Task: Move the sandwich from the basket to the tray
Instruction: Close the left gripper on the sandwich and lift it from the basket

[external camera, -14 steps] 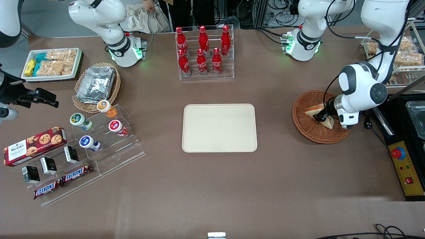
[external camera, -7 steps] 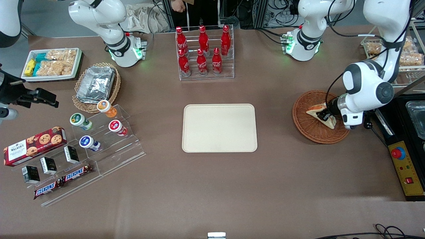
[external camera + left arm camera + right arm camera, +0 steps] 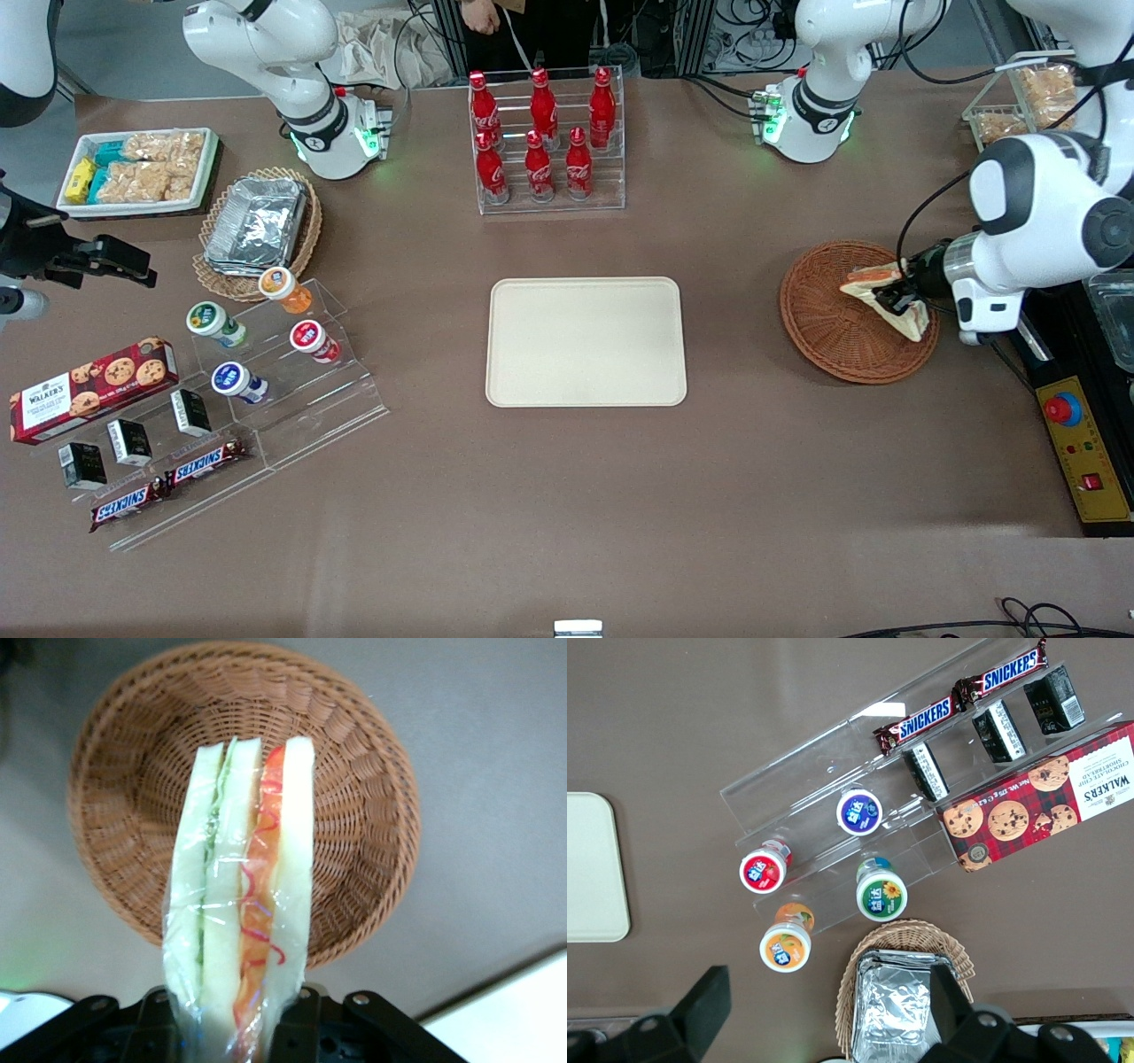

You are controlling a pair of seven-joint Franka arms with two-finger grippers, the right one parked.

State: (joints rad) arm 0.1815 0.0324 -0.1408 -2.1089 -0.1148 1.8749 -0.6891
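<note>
Since a second ago your pincer [image 3: 897,296] has lifted, clamped on the sandwich [image 3: 886,299], now above the basket [image 3: 833,341]. Lift step. Next, carry toward 9 o'clock to the tray [image 3: 586,342].

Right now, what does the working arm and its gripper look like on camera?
The left arm is glossy white with rounded joint housings and dark grey round caps and bands at the joints. Black cables run along it down toward the wrist. Its base glows green. The gripper, above the basket, has black fingers on a white hand body; the wrist view shows a black gripper body with small screws.
</note>
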